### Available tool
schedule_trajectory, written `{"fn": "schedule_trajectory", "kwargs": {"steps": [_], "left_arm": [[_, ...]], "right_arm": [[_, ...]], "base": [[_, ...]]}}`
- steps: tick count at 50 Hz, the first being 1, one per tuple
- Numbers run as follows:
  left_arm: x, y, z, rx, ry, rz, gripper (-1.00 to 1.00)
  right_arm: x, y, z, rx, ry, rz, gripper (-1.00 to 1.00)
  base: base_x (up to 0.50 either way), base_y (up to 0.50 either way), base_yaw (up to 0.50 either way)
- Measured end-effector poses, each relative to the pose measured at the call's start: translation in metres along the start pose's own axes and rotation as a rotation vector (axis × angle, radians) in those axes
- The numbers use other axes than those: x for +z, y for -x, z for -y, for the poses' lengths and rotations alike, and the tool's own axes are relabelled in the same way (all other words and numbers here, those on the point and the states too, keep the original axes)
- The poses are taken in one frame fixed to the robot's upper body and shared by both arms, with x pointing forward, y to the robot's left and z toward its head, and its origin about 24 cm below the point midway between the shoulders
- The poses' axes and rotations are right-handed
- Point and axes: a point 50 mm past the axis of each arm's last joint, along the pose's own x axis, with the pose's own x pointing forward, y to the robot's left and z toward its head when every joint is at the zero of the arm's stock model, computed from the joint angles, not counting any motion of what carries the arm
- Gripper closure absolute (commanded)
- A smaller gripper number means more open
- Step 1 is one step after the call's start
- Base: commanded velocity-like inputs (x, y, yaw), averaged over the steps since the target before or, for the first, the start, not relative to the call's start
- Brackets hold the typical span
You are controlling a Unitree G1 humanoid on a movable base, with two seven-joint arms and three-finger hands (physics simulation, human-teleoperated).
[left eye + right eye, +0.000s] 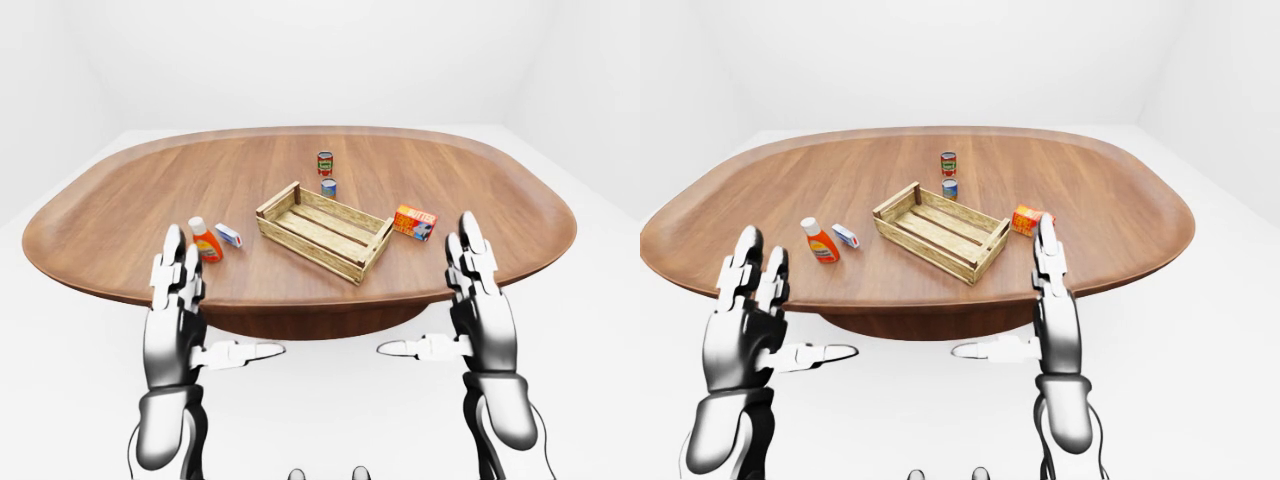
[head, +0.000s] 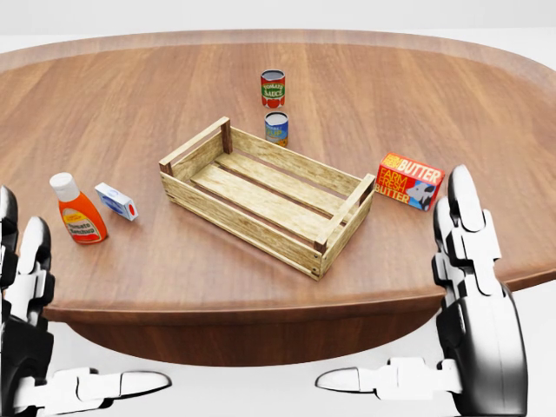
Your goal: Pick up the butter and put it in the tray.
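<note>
Fingers of both hands spread wide, holding nothing: left hand point(image 1: 178, 310) and right hand point(image 1: 480, 300) raised, palms inward, off the near table point(image 2: 104, 113) edge. Butter point(image 2: 410, 181) sits near the tabletop's right near edge, just right of the tray point(image 2: 266, 195), not touching. Bottle point(image 2: 78, 209) & small box point(image 2: 116, 201) left of tray; two cans point(image 2: 274, 108) beyond it toward table centre

butter point(image 2: 410, 181) orange-red box | tray point(image 2: 268, 195) pale wood | table point(image 2: 452, 95) brown woodgrain | bottle point(image 2: 78, 212) orange, white cap
</note>
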Motion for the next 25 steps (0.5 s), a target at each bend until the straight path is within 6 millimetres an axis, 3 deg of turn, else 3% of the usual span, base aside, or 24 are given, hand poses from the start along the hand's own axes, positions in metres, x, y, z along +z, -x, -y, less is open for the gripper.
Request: {"fn": "schedule_trajectory", "kwargs": {"steps": [11, 19, 25], "left_arm": [[0.026, 0.012, -0.009, 0.041, -0.023, 0.086, -1.0], [0.028, 0.013, -0.012, 0.059, -0.029, 0.093, -1.0], [0.026, 0.013, -0.012, 0.065, -0.033, 0.086, -1.0]], "right_arm": [[0.016, 0.008, 0.006, -0.029, 0.024, 0.048, -1.0], [0.021, 0.011, 0.007, -0.034, 0.017, 0.062, -1.0], [0.023, 0.012, 0.007, -0.027, 0.008, 0.068, -1.0]], "base": [[0.0, 0.0, 0.0], [0.0, 0.0, 0.0], [0.38, -0.35, 0.0]]}}
